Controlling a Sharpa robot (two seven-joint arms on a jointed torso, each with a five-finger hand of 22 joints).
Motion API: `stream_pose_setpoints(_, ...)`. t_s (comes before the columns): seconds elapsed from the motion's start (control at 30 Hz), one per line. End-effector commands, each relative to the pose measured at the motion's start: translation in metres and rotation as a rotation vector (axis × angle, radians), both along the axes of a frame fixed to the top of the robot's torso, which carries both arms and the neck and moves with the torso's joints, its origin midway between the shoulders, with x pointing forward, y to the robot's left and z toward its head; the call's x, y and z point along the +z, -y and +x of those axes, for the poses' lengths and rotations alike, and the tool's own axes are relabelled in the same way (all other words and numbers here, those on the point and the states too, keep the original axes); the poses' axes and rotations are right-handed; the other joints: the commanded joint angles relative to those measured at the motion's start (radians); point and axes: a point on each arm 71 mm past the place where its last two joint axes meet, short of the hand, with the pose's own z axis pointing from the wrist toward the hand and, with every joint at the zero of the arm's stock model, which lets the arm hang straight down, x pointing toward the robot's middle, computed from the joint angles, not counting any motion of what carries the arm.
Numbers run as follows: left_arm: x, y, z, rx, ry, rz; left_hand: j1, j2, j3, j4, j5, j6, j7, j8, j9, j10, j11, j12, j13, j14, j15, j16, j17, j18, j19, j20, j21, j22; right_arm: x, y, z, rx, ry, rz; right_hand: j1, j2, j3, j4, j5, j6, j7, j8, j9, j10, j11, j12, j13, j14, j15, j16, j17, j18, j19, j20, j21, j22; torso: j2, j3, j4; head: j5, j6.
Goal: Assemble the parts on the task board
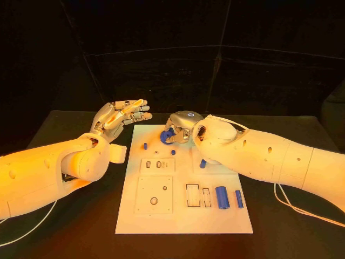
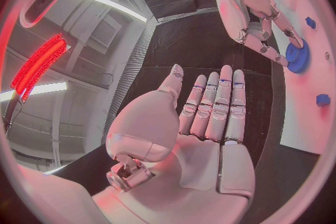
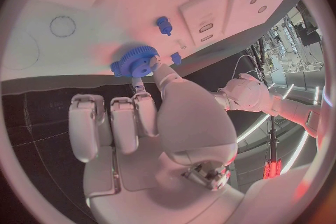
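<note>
The white task board lies in the middle of the black table. My right hand hovers over the board's far end and pinches a blue gear between thumb and a finger. In the right wrist view the gear sits at the fingertips just above the board, beside a small blue peg. My left hand is raised left of the board's far corner, fingers straight and apart, holding nothing. The left wrist view shows its bare palm, with the right hand and gear beyond.
Small blue pegs stand on the board. Two blue cylinders lie near its front right, next to rectangular slots. A recessed plate with an oval hole is at the front left.
</note>
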Motion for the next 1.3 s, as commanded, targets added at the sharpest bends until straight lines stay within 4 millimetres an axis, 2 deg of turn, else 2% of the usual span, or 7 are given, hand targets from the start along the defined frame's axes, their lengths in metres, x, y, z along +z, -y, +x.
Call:
stream_pose_setpoints(0.03,0.002,0.001,0.000,-0.010,0.007,-0.006,-0.002,0.009,0.002,-0.006,0.002,0.000,0.021,-0.005,-0.001,-0.001,0.005,-0.005,-0.001,0.005,-0.001,-0.006,-0.002,0.006,0.005,-0.001,-0.003,-0.001,0.000,-0.001,0.000,-0.003,0.000,-0.013,0.001,-0.017,-0.006,-0.001,-0.016,-0.057,0.010,-0.012,-0.004,-0.008,0.010,-0.016,0.067,0.077,0.012,-0.005,0.142,-0.012,0.045,0.012,-0.004,0.183,0.000,0.0001,-0.0001,0.000,0.000)
stream_pose_setpoints(0.23,0.002,0.001,0.000,-0.010,0.006,-0.005,-0.002,0.009,0.002,-0.006,0.002,0.000,0.021,-0.005,-0.001,-0.001,0.005,-0.005,-0.001,0.005,-0.001,-0.006,-0.002,0.006,0.005,-0.001,-0.003,-0.001,-0.001,-0.001,0.001,-0.009,-0.005,-0.019,-0.019,-0.036,-0.026,0.012,-0.024,-0.213,0.017,-0.018,-0.009,-0.025,0.018,-0.038,0.047,0.077,0.020,-0.006,0.141,-0.011,0.042,0.021,-0.006,0.180,0.000,-0.0002,0.0004,0.000,0.000)
stream_pose_setpoints(0.43,0.002,0.000,0.001,-0.002,0.007,-0.002,-0.002,0.009,0.002,-0.006,0.002,-0.001,0.021,-0.006,-0.001,-0.001,0.006,-0.005,-0.002,0.005,-0.001,-0.007,-0.002,0.006,0.005,-0.001,-0.003,-0.001,-0.003,0.000,0.001,-0.011,-0.029,-0.041,-0.083,-0.042,-0.067,0.065,-0.015,-0.181,0.018,-0.011,-0.003,-0.024,0.020,-0.036,0.046,0.077,0.023,-0.005,0.142,-0.011,0.042,0.025,-0.006,0.181,0.000,0.0002,0.0004,0.000,0.001)
stream_pose_setpoints(0.6,0.001,-0.001,0.001,0.002,0.007,0.000,-0.002,0.009,0.002,-0.007,0.002,-0.001,0.022,-0.006,-0.001,-0.002,0.006,-0.006,-0.002,0.005,-0.001,-0.007,-0.002,0.006,0.005,-0.001,-0.004,-0.002,-0.005,0.002,0.001,-0.016,-0.048,-0.048,-0.150,-0.021,-0.104,0.137,0.068,-0.102,0.019,-0.003,0.003,-0.020,0.022,-0.029,0.050,0.078,0.024,-0.003,0.148,-0.012,0.045,0.027,-0.005,0.184,0.000,-0.0003,0.0002,0.000,0.000)
stream_pose_setpoints(0.8,0.001,-0.001,0.001,0.003,0.008,0.000,-0.002,0.009,0.002,-0.007,0.002,-0.002,0.022,-0.007,-0.001,-0.003,0.006,-0.007,-0.002,0.004,0.000,-0.008,-0.002,0.006,0.005,-0.001,-0.004,-0.002,0.003,0.010,-0.001,-0.014,0.025,0.051,-0.148,-0.008,-0.116,0.150,0.107,-0.081,0.019,-0.002,0.004,-0.010,0.021,-0.013,0.064,0.080,0.024,0.000,0.154,-0.014,0.052,0.027,-0.001,0.193,0.000,0.0004,-0.0001,-0.002,0.001)
stream_pose_setpoints(1.13,0.002,-0.004,0.001,0.005,0.011,-0.001,-0.001,0.009,0.002,-0.008,0.002,-0.002,0.022,-0.007,-0.001,-0.004,0.006,-0.007,-0.002,0.004,0.000,-0.008,-0.002,0.006,0.005,-0.001,-0.005,-0.002,0.014,0.085,-0.010,-0.005,-0.036,0.334,-0.037,-0.016,-0.109,0.083,0.124,-0.075,0.016,-0.006,0.002,-0.022,0.018,-0.027,0.052,0.075,0.021,-0.010,0.134,-0.008,0.035,0.024,-0.010,0.172,-0.005,0.0012,-0.0047,-0.009,0.008)
stream_pose_setpoints(1.3,0.001,-0.005,0.002,0.001,0.012,-0.004,-0.001,0.009,0.002,-0.008,0.002,-0.002,0.022,-0.007,-0.001,-0.004,0.006,-0.007,-0.002,0.004,0.000,-0.008,-0.002,0.006,0.005,-0.001,-0.005,-0.002,0.013,0.135,-0.017,-0.039,-0.122,0.382,0.004,-0.023,-0.109,0.050,0.108,-0.068,0.013,-0.004,0.003,-0.036,0.014,-0.046,0.035,0.069,0.018,-0.023,0.112,-0.003,0.017,0.022,-0.020,0.149,-0.007,0.0035,-0.0150,-0.014,0.014)
